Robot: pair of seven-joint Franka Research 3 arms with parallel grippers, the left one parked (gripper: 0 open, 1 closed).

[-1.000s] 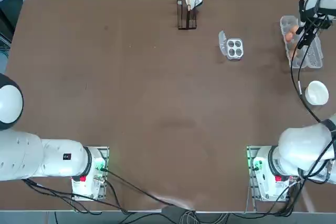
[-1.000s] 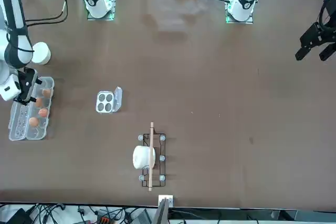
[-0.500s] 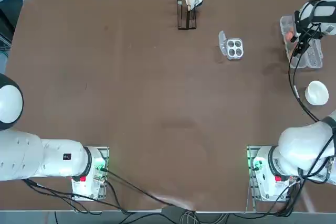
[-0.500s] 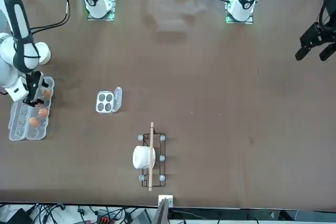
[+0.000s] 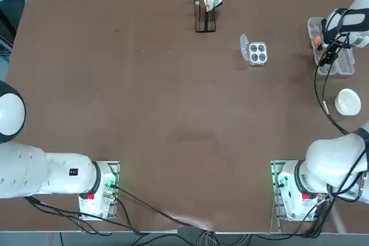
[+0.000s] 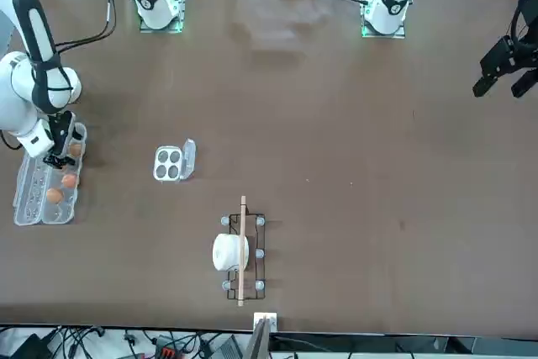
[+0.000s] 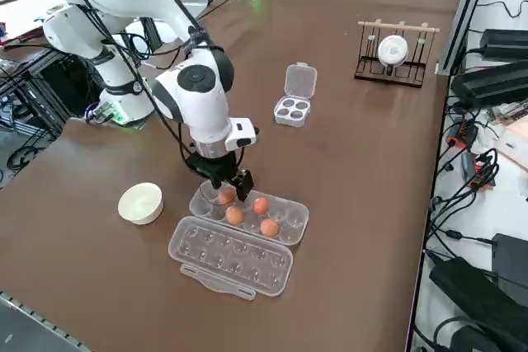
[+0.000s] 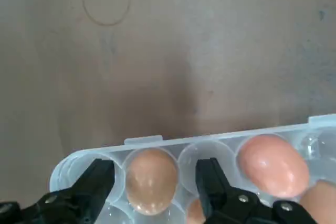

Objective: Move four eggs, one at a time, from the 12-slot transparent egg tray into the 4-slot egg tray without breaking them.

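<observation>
In the top view the right gripper (image 5: 327, 43) is hanging over the near end of the long tray (image 5: 345, 61) at the table's far right edge, its body hiding most of the eggs; one egg (image 5: 316, 40) is peeking out beside it. The small tray (image 5: 258, 53) is sitting well apart toward the table's middle, its four cups showing nothing inside and its lid flap lying open. A white bowl (image 5: 347, 101) is resting nearer the robot than the long tray.

In the front view the gripper (image 6: 59, 157) is standing over the long tray (image 6: 34, 199), with three eggs showing around it: one (image 6: 76, 150) just beside the fingers, one (image 6: 69, 180) further along, one (image 6: 54, 195) further still. The small tray (image 6: 171, 164) is lying well apart.

In the right side view the gripper (image 7: 230, 186) is reaching down into the cup row of the long tray (image 7: 293, 222), whose clear lid is lying open flat beside it. An egg (image 7: 224, 196) is sitting between the fingers; three more (image 7: 235, 214), (image 7: 260, 205), (image 7: 269, 227) are resting in nearby cups. The small tray (image 7: 291, 110) is sitting further up the table, and the bowl (image 7: 140, 203) is near the long tray.

In the wrist view the fingers (image 8: 97, 182) are spread apart, straddling an egg (image 8: 151, 179) seated in its cup, with a gap showing on each side. Another egg (image 8: 272, 164) is sitting in a neighbouring cup
</observation>
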